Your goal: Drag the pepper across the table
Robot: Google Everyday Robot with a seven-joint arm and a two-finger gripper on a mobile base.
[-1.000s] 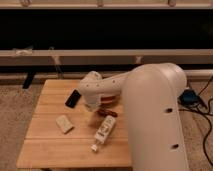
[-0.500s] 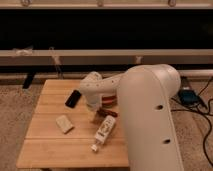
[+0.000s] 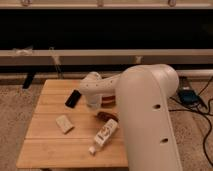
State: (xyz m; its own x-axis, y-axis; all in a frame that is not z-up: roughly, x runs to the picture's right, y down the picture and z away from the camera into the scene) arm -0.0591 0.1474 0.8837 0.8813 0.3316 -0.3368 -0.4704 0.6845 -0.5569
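Pepper (image 3: 104, 116) is found only slightly moved near the middle of the table (image 3: 45, 145), just beside the bottle (image 3: 105, 134), while the gripper (image 3: 93, 105) has only been shifted slightly next to it, its grip not discernible, so dragging is judged not yet begun.

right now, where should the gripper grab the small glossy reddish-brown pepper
Grip the pepper across its narrow middle, from above: it lies flat and elongated, with the white bottle close in front. The gripper hangs just left of it in view.
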